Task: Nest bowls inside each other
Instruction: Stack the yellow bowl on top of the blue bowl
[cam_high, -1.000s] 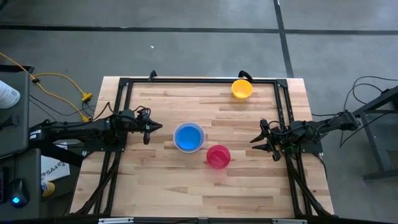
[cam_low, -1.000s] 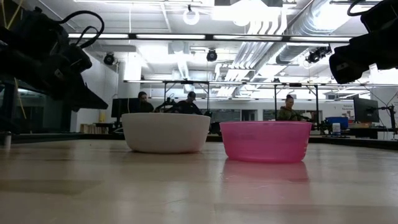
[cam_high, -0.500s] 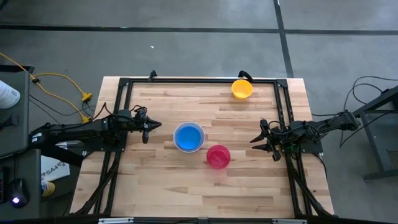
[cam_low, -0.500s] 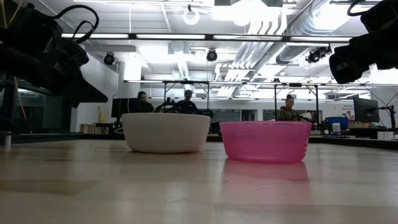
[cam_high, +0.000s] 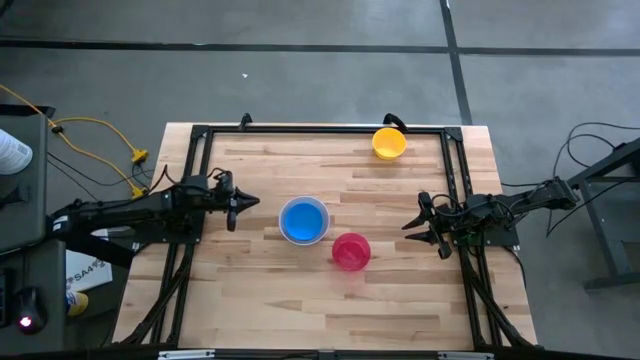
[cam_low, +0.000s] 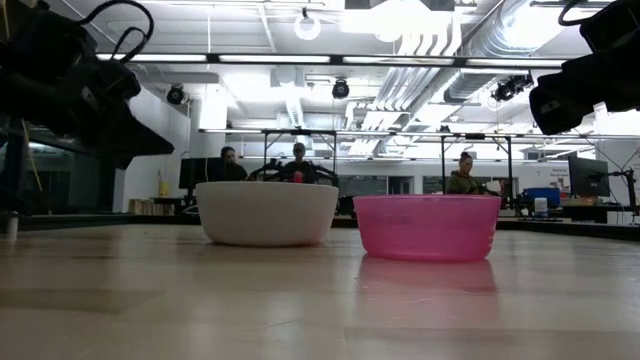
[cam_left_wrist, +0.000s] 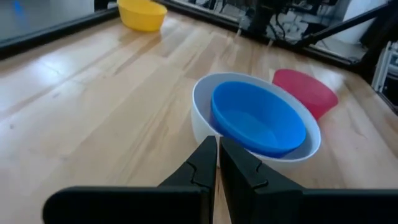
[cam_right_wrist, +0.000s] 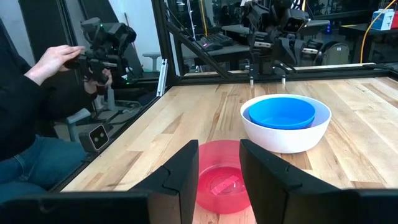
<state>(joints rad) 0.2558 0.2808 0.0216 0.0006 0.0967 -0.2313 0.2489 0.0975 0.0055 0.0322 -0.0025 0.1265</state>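
Note:
A blue bowl (cam_high: 302, 221) sits nested in a white bowl (cam_high: 322, 210) at the table's middle; the white one rests on its base. A red bowl (cam_high: 351, 251) stands upright just right of and nearer than them. A yellow-orange bowl (cam_high: 389, 142) stands at the far edge. My left gripper (cam_high: 252, 202) hovers shut, left of the white bowl (cam_left_wrist: 202, 118), pointing at it and touching nothing. My right gripper (cam_high: 412, 232) hovers open, right of the red bowl (cam_right_wrist: 221, 177), its fingers level and empty.
Black frame rails (cam_high: 320, 130) run along the table's far, left and right sides. A person's hands (cam_right_wrist: 59, 59) hold a control handle beyond the table's near side. Bare wood (cam_high: 300, 300) lies between the bowls and the near edge.
My left gripper has tipped its fingers up a little and stands slightly higher above the table, still shut. The bowls and my right gripper have kept still.

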